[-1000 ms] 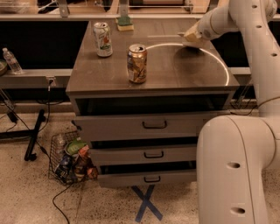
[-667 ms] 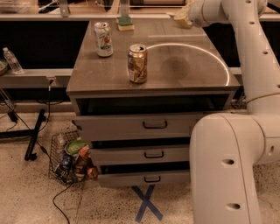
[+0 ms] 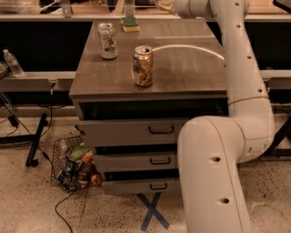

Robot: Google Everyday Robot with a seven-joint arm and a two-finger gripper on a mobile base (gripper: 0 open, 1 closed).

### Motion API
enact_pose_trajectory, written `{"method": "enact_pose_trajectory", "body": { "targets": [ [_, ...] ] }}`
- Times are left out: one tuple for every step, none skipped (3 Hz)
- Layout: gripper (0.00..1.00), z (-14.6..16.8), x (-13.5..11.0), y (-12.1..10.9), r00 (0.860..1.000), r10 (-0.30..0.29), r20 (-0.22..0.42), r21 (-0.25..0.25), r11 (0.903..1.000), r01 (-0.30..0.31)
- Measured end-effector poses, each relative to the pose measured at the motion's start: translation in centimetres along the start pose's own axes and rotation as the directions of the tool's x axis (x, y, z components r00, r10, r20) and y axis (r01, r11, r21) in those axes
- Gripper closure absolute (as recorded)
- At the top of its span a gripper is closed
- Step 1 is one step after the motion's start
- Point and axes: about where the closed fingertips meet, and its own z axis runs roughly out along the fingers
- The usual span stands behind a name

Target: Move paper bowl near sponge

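Far left, beyond the worktop: a clear water bottle [image 3: 12,63], upright on a low ledge. On the floor below, beside the drawers: a wire basket [image 3: 59,159] filled with crumpled packaging.

On the worktop [image 3: 195,77], left rear: a white-and-green can [image 3: 107,41], upright. Just right of it, at the rear edge: the sponge [image 3: 130,23], green face up, yellow base below. Nearer the front, centre: a brown-and-gold can [image 3: 142,65], upright, well apart from the sponge. Below the worktop: three drawers [image 3: 136,132] with dark handles. On the floor in front: a blue tape cross [image 3: 152,211].

At the top of the view, right of the sponge and near it, not touching: the tool [image 3: 175,6], above the rear of the worktop. At its end: a pale off-white piece, read as the paper bowl [image 3: 163,5], mostly cut off by the upper border. Tool state: cannot tell. At right: the white arm [image 3: 241,68], running up from the base in the foreground.
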Motion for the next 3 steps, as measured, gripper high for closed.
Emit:
{"method": "enact_pose_trajectory", "body": {
  "targets": [
    [1.00, 2.8, -0.9, 3.0, 0.997, -0.069, 0.036, -0.060, 0.9957, 0.071],
    [1.00, 4.5, -0.9, 5.3, 0.993, -0.108, 0.052, -0.106, 0.9880, 0.113],
    [1.00, 6.1, -0.8, 7.0, 0.990, -0.126, 0.062, -0.132, 0.9824, 0.133]
  ]
}}
